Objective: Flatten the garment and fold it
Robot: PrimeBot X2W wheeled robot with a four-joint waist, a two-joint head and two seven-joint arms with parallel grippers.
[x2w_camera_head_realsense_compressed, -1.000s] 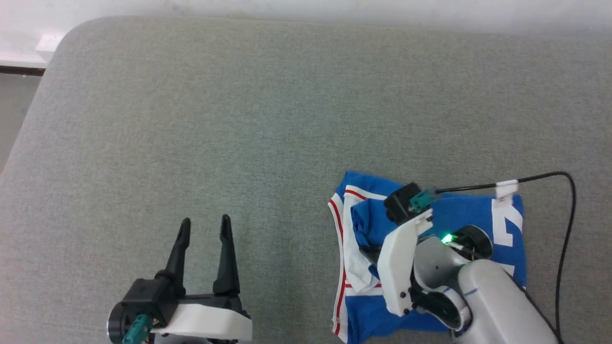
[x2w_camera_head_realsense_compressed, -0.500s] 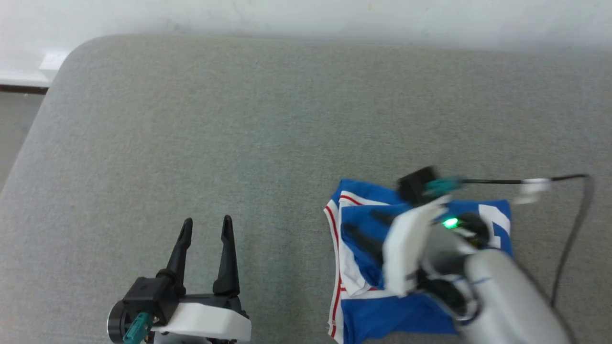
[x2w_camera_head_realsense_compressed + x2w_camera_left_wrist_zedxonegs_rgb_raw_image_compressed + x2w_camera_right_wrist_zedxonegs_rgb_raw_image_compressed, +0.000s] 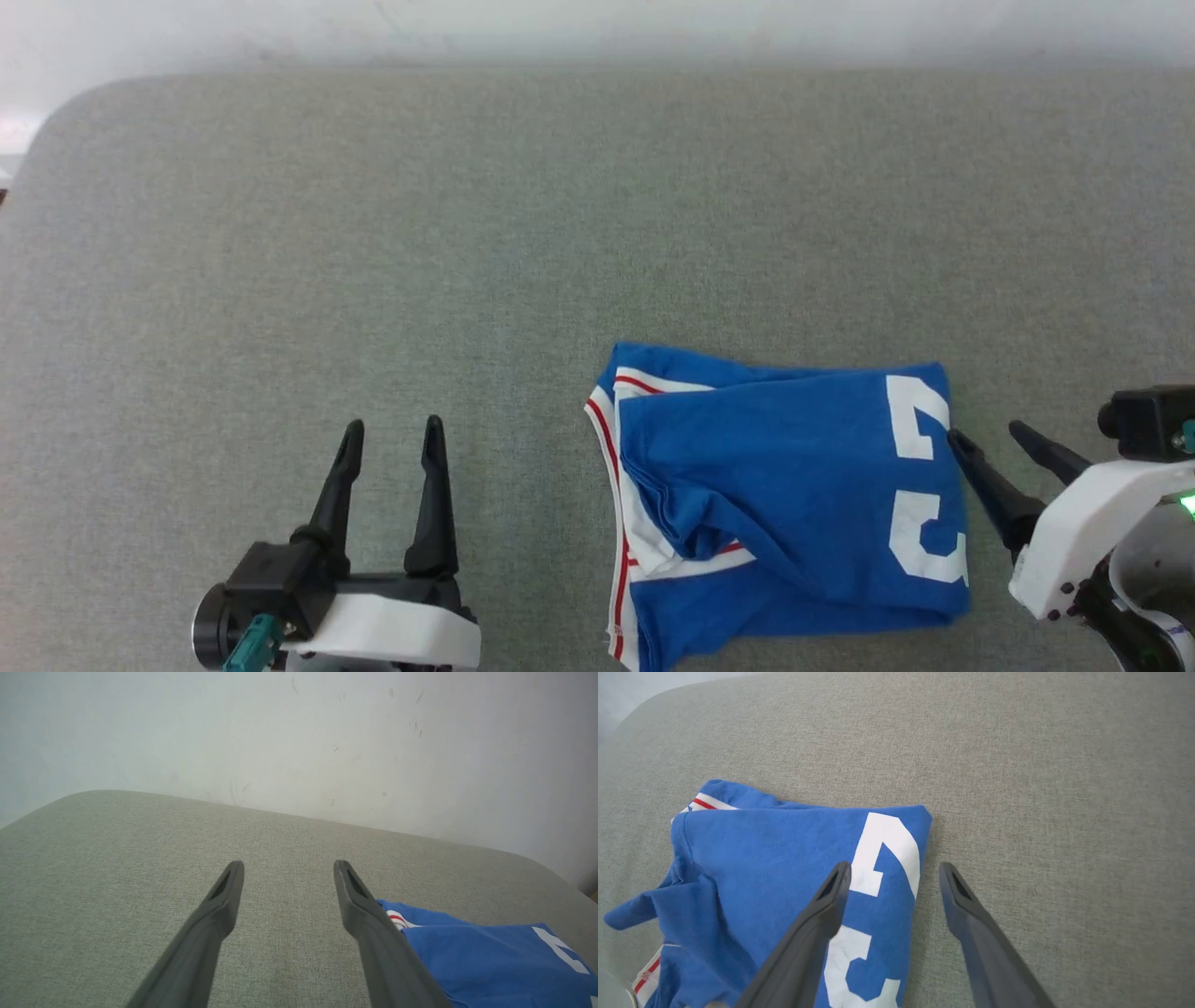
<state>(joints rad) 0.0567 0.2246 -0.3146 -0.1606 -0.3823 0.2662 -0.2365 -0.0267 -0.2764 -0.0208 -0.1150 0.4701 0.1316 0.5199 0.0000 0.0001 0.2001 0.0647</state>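
The garment (image 3: pixel 775 495), a bright blue T-shirt with white lettering and red-striped white trim, lies folded in a rough rectangle on the grey cushion (image 3: pixel 467 233). It also appears as the garment (image 3: pixel 784 868) under my right wrist and the garment (image 3: pixel 490 961) at the left wrist view's lower right. My right gripper (image 3: pixel 985 434) stands open just off the shirt's right edge, nothing between its fingers; in the right wrist view the right gripper (image 3: pixel 894 868) straddles that edge. My left gripper (image 3: pixel 392 431) is open and empty, well left of the shirt, and the left gripper (image 3: pixel 287 865) points at the wall.
A pale wall (image 3: pixel 299 732) rises behind the cushion's far edge. The cushion's rounded corner (image 3: pixel 56 121) is at the upper left. Bare grey fabric spreads to the left of and beyond the shirt.
My right gripper has opened, let go of the shirt and pulled back to its right edge. The shirt now lies uncovered. The head camera has shifted a little.
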